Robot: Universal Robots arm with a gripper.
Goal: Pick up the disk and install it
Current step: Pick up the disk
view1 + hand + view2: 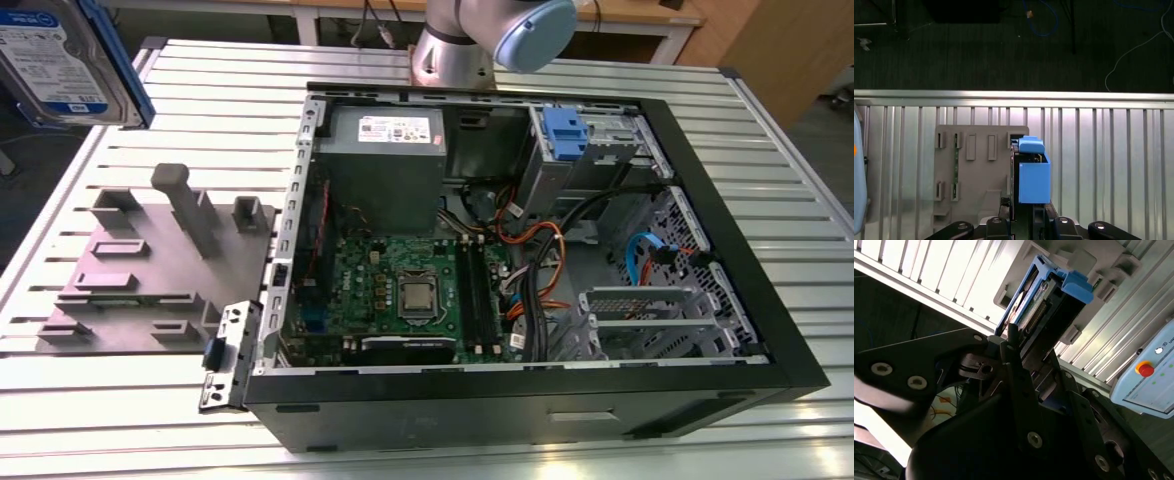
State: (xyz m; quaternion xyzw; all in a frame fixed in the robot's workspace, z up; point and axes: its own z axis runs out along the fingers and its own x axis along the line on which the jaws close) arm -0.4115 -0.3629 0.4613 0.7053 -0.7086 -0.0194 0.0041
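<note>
- Aluminium table (107,400) is carrying an open computer case (534,398) at the exterior view's right.
- Grey tray (147,280) is sitting by the opposite table edge.
- The disk (54,55) is hanging over the tray, long axis pointing down from the jaws.
- Gripper (1022,209) is clenching the disk.

Counted one disk (54,55) and one pincer (1024,220). Counted two blue carriers: the first carrier (120,70) around the disk, the second carrier (563,133) in the case's bay. Found one open computer case (534,400), one table (774,150) and one grey fixture plate (134,290). Inside the case, noted one power-supply box (387,160), one motherboard (387,265), one processor (416,297) and one blue cable (650,255). In the second wrist view, tallied one pendant (1149,390) with one red button (1145,369). Logged one arm (461,50).
</note>
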